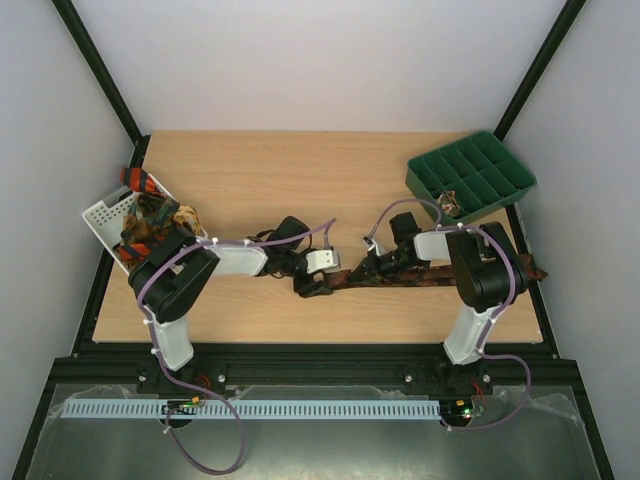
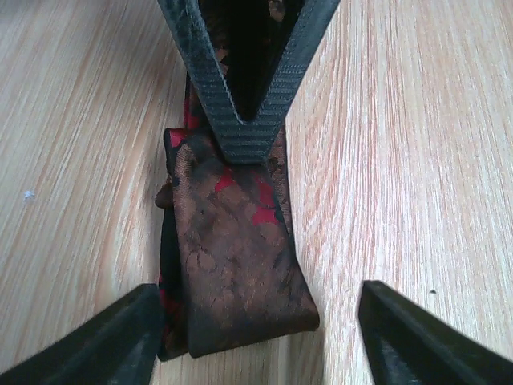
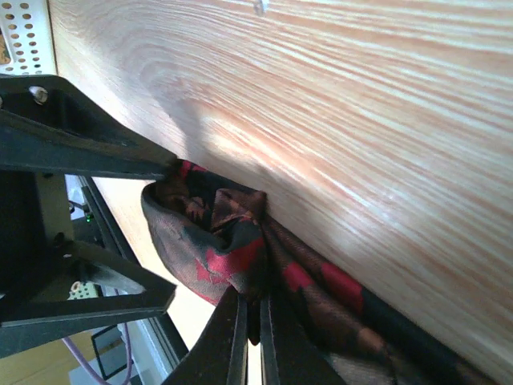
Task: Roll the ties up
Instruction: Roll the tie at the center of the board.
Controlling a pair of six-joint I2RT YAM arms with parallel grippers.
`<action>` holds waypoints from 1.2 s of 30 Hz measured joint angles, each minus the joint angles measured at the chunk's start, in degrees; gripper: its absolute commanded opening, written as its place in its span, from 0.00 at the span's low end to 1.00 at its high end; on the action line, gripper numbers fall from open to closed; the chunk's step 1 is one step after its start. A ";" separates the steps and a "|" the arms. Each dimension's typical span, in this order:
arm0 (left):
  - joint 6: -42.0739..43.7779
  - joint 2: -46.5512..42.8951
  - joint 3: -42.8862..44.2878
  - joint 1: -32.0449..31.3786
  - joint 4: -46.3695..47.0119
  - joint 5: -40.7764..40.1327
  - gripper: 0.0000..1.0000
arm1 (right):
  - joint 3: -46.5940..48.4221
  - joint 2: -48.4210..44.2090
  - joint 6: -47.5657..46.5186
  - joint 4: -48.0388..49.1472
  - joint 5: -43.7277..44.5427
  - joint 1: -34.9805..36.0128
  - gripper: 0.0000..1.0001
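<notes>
A dark brown tie with reddish specks (image 1: 430,272) lies across the table's front middle, its left end folded over (image 2: 232,257). My right gripper (image 3: 252,309) is shut on the tie's fold (image 3: 216,241); in the left wrist view its fingers (image 2: 248,136) form a V pinching the fabric. My left gripper (image 2: 256,337) is open, one finger on each side of the folded end, close to but not gripping it. In the top view the left gripper (image 1: 312,285) and right gripper (image 1: 352,274) meet at the tie's left end. An orange-and-black striped tie (image 1: 143,182) and other ties lie in the basket.
A white slotted basket (image 1: 104,214) stands at the left edge of the table. A green compartment tray (image 1: 470,175) sits at the back right. The tie's far end hangs near the right table edge (image 1: 538,270).
</notes>
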 measured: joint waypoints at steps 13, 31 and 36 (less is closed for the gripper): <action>-0.28 2.23 0.09 -2.10 3.96 -2.01 0.78 | 0.00 1.29 -0.59 -0.02 -1.36 -0.39 0.01; 0.96 5.53 3.21 -3.78 5.95 -3.72 0.29 | 0.00 -0.94 -2.21 -1.88 -3.06 -0.79 0.44; 0.96 5.57 3.21 -3.78 5.95 -3.52 0.28 | 0.07 -1.51 -1.77 -1.88 -2.64 -0.85 0.37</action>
